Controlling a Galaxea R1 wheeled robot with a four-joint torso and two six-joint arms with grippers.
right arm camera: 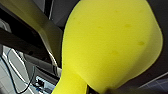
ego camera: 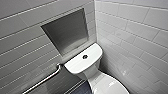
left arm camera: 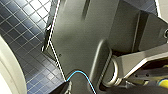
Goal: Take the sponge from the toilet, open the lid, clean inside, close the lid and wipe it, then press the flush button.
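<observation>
Two walls of pale grey tiles (ego camera: 130, 30) meet in a corner and close the toilet in from behind and on one side. A dark rectangular niche (ego camera: 66, 31) is set into the rear wall just above the tank.

The toilet (ego camera: 96, 75) stands tight in that corner, white and glossy. Its tank (ego camera: 75, 65) touches or nearly touches the rear wall, with the side wall just beside it. Below the tank, at the lower edge of the head view, the lid (ego camera: 110, 86) appears to lie down over the bowl, though the blur leaves this unsure. A metal grab bar (ego camera: 43, 80) runs slanting along the rear wall beside the tank, on the side away from the corner. A strip of dark floor (ego camera: 81, 88) shows between the bar and the bowl.

In the left wrist view the floor is small dark blue tiles (left arm camera: 22, 32), and a white rounded edge (left arm camera: 6, 67) curves in beside them; a thin blue cable (left arm camera: 80, 73) loops across the robot's own grey plate.

The sponge (right arm camera: 110, 42) is bright yellow and sits close before the right wrist camera, squeezed to a narrow waist where the right pincer (right arm camera: 86, 88) pinches it. Whether the left pincer is spread or pressed together I cannot tell.

The flush button (ego camera: 85, 56), small, dark and round, sits in the middle of the tank top.
</observation>
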